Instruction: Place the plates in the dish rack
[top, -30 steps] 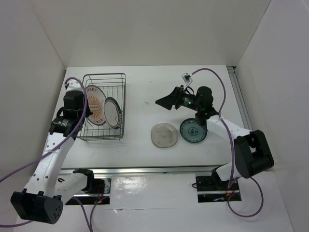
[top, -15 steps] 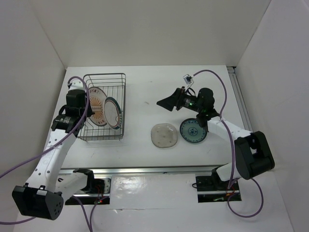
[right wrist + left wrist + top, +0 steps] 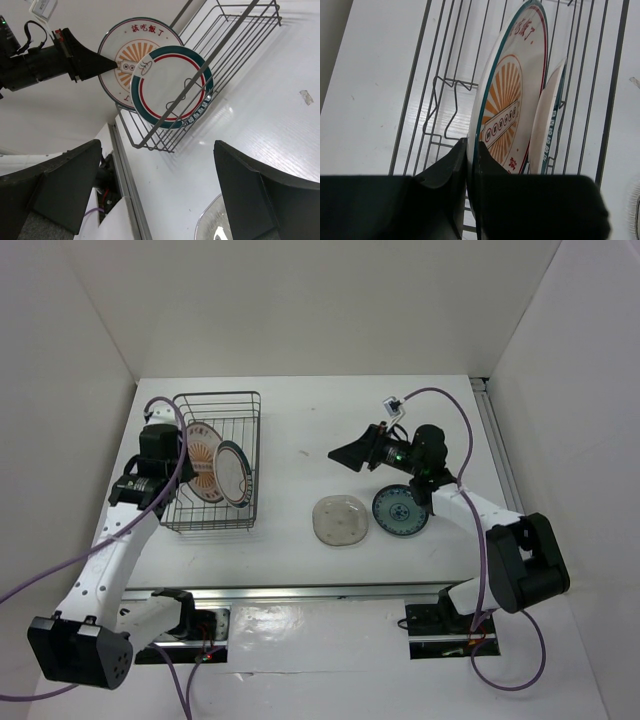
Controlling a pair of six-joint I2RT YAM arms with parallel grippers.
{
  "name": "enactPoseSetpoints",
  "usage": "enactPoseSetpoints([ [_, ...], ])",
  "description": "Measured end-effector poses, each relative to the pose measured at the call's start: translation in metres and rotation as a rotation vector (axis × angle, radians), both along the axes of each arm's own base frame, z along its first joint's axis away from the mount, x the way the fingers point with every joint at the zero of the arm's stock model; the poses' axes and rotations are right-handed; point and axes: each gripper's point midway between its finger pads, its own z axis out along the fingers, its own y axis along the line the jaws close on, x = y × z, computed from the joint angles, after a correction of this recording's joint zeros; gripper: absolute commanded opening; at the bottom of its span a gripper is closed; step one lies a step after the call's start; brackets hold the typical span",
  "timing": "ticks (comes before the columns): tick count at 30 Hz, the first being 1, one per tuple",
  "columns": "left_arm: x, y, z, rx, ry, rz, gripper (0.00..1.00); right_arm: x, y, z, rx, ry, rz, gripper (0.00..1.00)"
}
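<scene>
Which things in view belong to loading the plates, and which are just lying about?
Part of the job: dish rack; sunburst plate and red-ringed plate standing in it; translucent plate and blue patterned plate flat on the table; left gripper closed on the sunburst plate's rim; right gripper, open.
Lying about: tape scrap on the table.

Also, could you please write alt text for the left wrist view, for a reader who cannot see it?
The left gripper pinches the near rim of the orange sunburst plate, which stands on edge in the dark wire dish rack. A second plate, with a green and red rim, stands on edge just to its right.
</scene>
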Motion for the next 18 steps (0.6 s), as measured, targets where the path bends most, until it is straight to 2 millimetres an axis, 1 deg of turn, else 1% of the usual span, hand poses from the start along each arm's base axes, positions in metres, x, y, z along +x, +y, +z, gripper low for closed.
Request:
enactPoseSetpoints([
  [3, 0.001, -0.005, -0.001, -0.024, -0.001, -0.020, 0.29, 0.001, -0.002, -0.001, 0.001, 0.001, -0.005, 1.00],
  [4, 0.002, -0.008, -0.001, -0.037, -0.002, -0.027, 0.34, 0.000, -0.002, -0.002, 0.001, 0.003, -0.004, 1.00],
  [8, 0.006, -0.017, 0.003, -0.069, -0.026, -0.059, 0.43, -0.001, -0.004, -0.006, -0.002, 0.012, -0.004, 1.00],
  [11, 0.008, -0.019, 0.005, -0.078, -0.037, -0.069, 0.51, -0.001, -0.005, -0.005, -0.001, 0.009, -0.008, 1.00],
  [13, 0.009, -0.020, 0.006, -0.081, -0.042, -0.073, 0.69, 0.000, -0.006, -0.004, -0.002, 0.009, -0.016, 1.00],
  [14, 0.009, -0.020, 0.007, -0.082, -0.045, -0.073, 0.82, 0.000, -0.007, -0.003, -0.004, 0.008, -0.025, 1.00],
  [15, 0.008, -0.020, 0.008, -0.085, -0.048, -0.072, 0.85, 0.001, -0.008, -0.002, -0.006, 0.005, -0.034, 1.00],
  [16, 0.008, -0.020, 0.010, -0.094, -0.056, -0.067, 0.94, 0.001, -0.009, -0.001, -0.008, 0.004, -0.044, 1.00],
  [17, 0.007, -0.021, 0.013, -0.099, -0.066, -0.064, 1.00, 0.002, -0.010, -0.001, -0.011, 0.001, -0.050, 1.00],
  [18, 0.006, -0.021, 0.015, -0.102, -0.076, -0.063, 1.00, 0.002, -0.011, 0.000, -0.015, -0.004, -0.059, 1.00],
])
